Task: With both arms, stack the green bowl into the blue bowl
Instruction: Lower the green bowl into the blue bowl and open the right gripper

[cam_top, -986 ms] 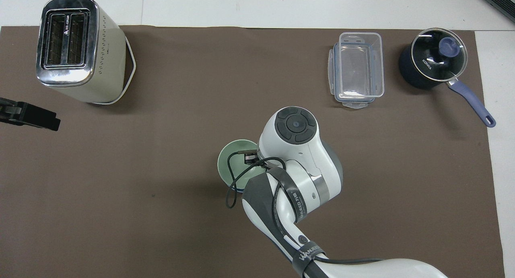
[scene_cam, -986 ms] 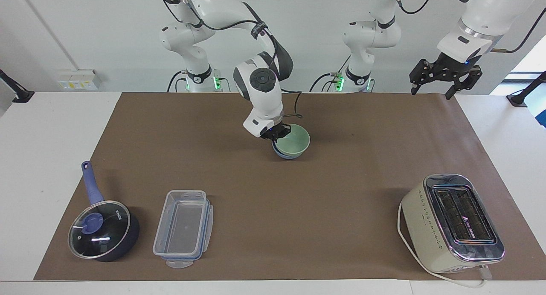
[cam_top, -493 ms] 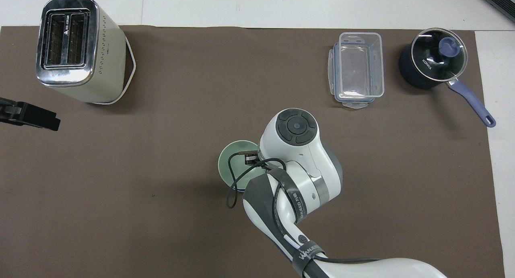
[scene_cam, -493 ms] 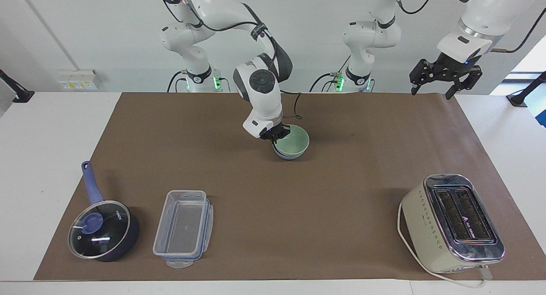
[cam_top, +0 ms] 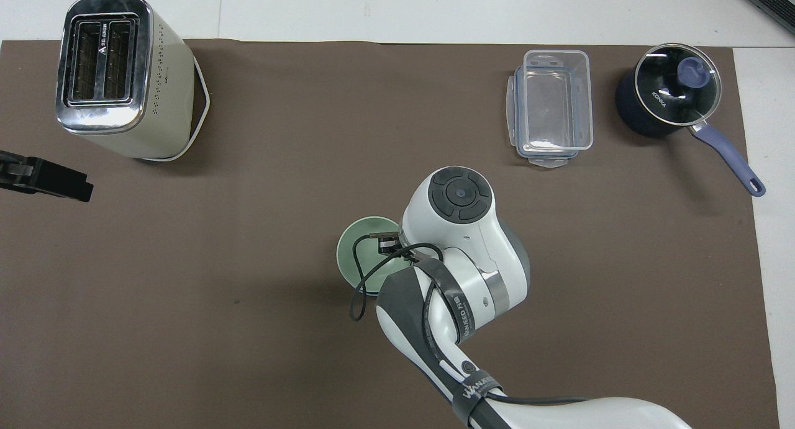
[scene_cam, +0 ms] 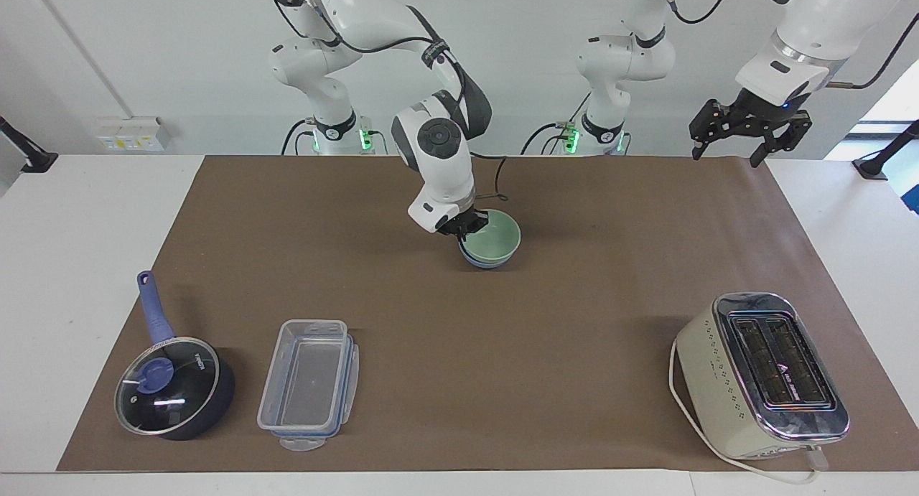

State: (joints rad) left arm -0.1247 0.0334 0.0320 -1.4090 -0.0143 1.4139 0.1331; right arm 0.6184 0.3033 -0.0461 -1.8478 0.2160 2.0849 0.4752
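Note:
The pale green bowl (scene_cam: 500, 235) sits nested in the blue bowl (scene_cam: 479, 261) on the brown mat, midway along the table and close to the robots. Only a thin blue band shows under the green one. My right gripper (scene_cam: 467, 227) is down at the green bowl's rim on the side toward the right arm's end, its fingers closed over the rim. In the overhead view the right wrist covers part of the green bowl (cam_top: 356, 250) and the right gripper (cam_top: 386, 243). My left gripper (scene_cam: 747, 131) is open and empty, raised and waiting over the mat's corner at the left arm's end.
A cream toaster (scene_cam: 762, 375) stands far from the robots at the left arm's end. A clear plastic container (scene_cam: 309, 385) and a dark-blue lidded saucepan (scene_cam: 172, 385) stand far from the robots at the right arm's end. The brown mat (scene_cam: 574, 324) covers the table.
The right wrist has not moved and the green bowl sits as before in the blue bowl. The left arm has not moved.

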